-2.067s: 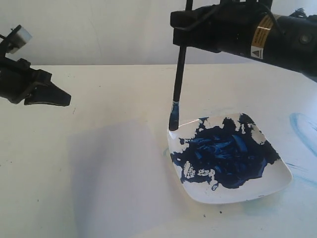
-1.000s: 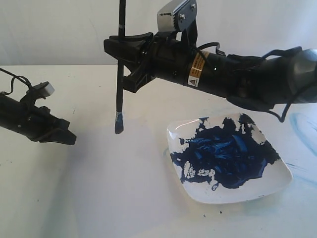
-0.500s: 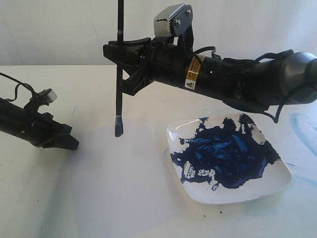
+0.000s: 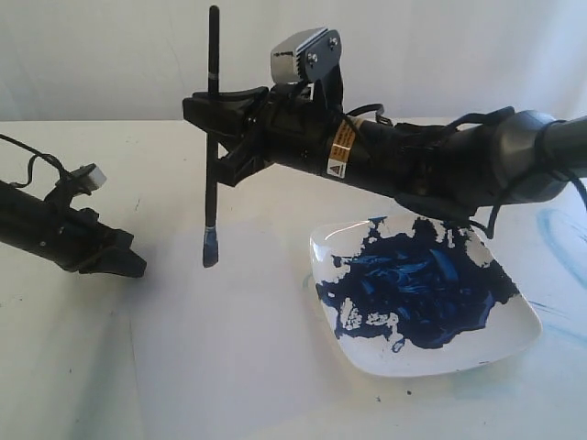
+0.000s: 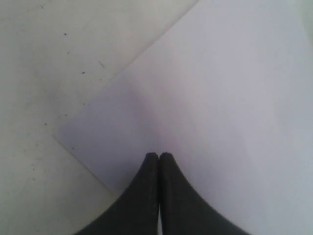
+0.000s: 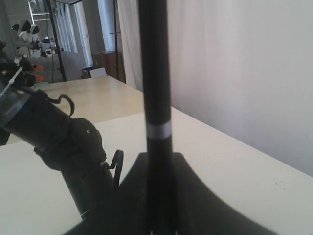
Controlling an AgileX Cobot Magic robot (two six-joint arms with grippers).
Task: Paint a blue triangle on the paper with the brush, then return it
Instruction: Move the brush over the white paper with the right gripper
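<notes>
Two pinched claws: right claw (image 4: 215, 112) clamps the brush (image 4: 210, 192), left claw (image 5: 159, 155) empty above the paper (image 5: 220, 98).

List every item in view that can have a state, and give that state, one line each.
brush: upright, gripped around the middle of its handle, tip stained blue.
right pincer: shut on the brush.
left pincer: shut, empty, tips over the paper.
paper: flat, blank, no triangle yet.
plate: smeared with dark-blue paint.

left hand (image 4: 117, 263): fingers (image 5: 146, 196) pressed together, low, maybe touching the tabletop (image 4: 55, 367)
right hand (image 4: 213, 124): stretched across the middle, clamped on the brush (image 4: 210, 202)
</notes>
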